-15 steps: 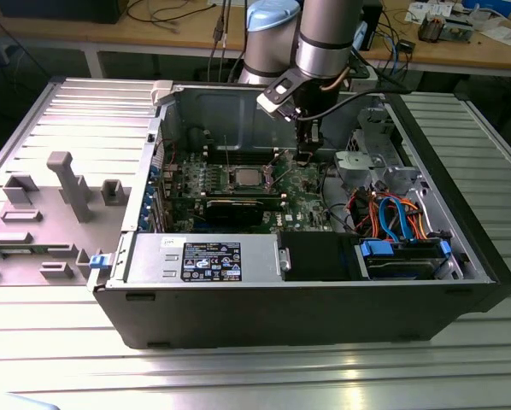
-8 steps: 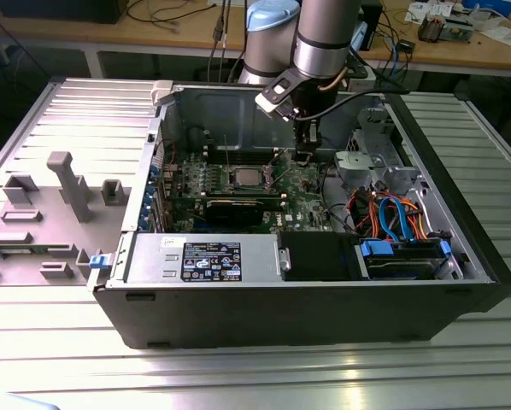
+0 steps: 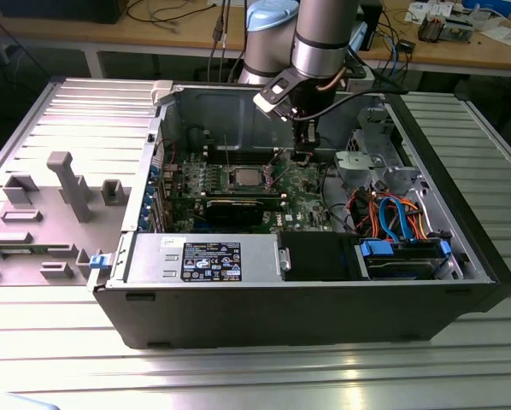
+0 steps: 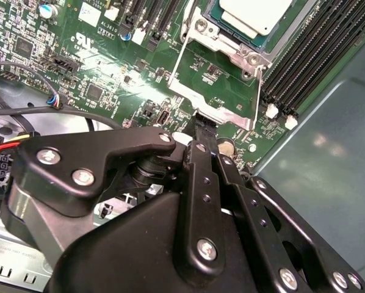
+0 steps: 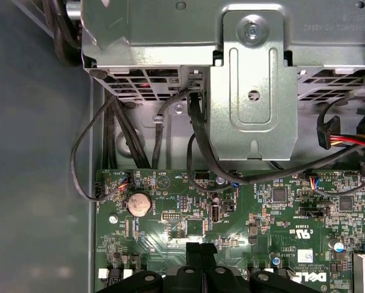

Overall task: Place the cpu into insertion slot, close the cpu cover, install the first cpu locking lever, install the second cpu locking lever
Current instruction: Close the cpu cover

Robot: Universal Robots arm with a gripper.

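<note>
The cpu [image 4: 256, 12] lies with its silver top up in the insertion slot [image 4: 222, 40]; the exterior view shows it [image 3: 245, 178] mid-board inside the open case. The cpu cover [image 4: 214, 108], a thin silver frame, is swung open away from the socket, and green board shows through its window. My gripper [image 4: 205, 124] has its black fingers [image 5: 195, 251] pressed together, with their tip at the cover's free edge; whether it touches the edge I cannot tell. In the exterior view the gripper [image 3: 301, 156] reaches down just to that view's right of the socket.
Long black memory slots [image 4: 310, 55] flank the socket. A black expansion card [image 3: 234, 207] lies in front of it, and the power supply [image 3: 211, 259] sits nearer still. A metal drive cage [image 5: 249, 79] and loose cables [image 3: 392, 218] crowd the exterior view's right. A coin battery [image 5: 139, 203] sits on the board.
</note>
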